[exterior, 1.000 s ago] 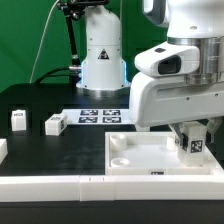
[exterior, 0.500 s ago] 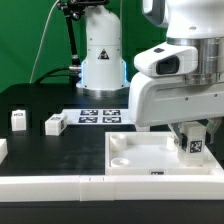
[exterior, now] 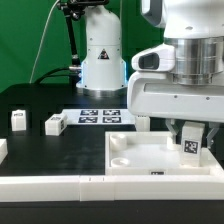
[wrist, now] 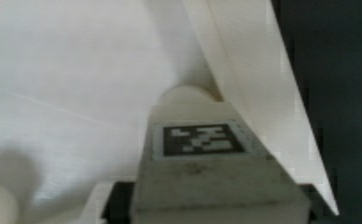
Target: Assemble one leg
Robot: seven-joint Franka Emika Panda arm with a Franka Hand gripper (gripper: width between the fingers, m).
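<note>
Leg [exterior: 194, 146] sits clamped in the claw [exterior: 194, 150], tag outward, directly over the white tray [exterior: 140, 160] near its corner. It looks a light, rigid plastic block with smooth, likely slippery sides; gripping the 2 flat flanks, as here, seems soundest.

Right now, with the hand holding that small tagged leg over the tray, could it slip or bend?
The leg looks like rigid moulded plastic, so bending seems unlikely. Its smooth white faces might slide in the hand. Being small, it is probably light.
</note>
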